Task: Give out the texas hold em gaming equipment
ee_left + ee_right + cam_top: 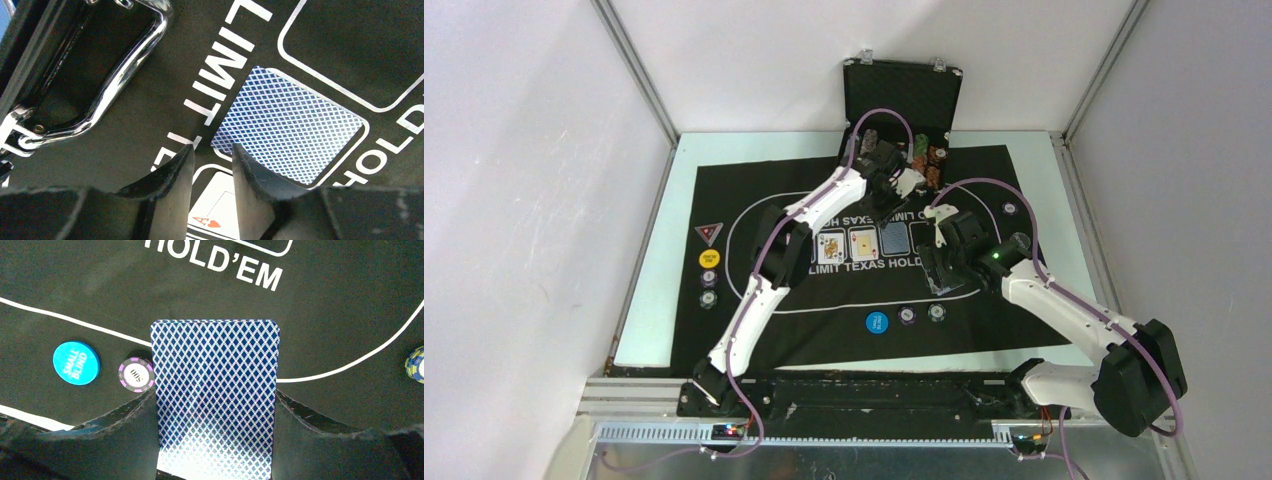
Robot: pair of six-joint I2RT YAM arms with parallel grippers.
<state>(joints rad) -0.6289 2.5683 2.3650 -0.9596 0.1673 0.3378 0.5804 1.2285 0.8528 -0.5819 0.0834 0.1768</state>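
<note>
Two face-up cards and one blue-backed card lie in the mat's middle boxes. My left gripper hovers over them, jaws slightly apart and empty. In the left wrist view the gripper is over an ace of hearts, next to the blue-backed card. My right gripper is shut on blue-backed cards held above the mat. A blue small blind button and a purple chip lie to their left. A yellow button and two chips lie at the mat's left.
The open black case stands at the back, with chips inside it; its chrome handle is close to my left gripper. A black felt mat covers the table. A red triangle marker lies left. A chip lies right.
</note>
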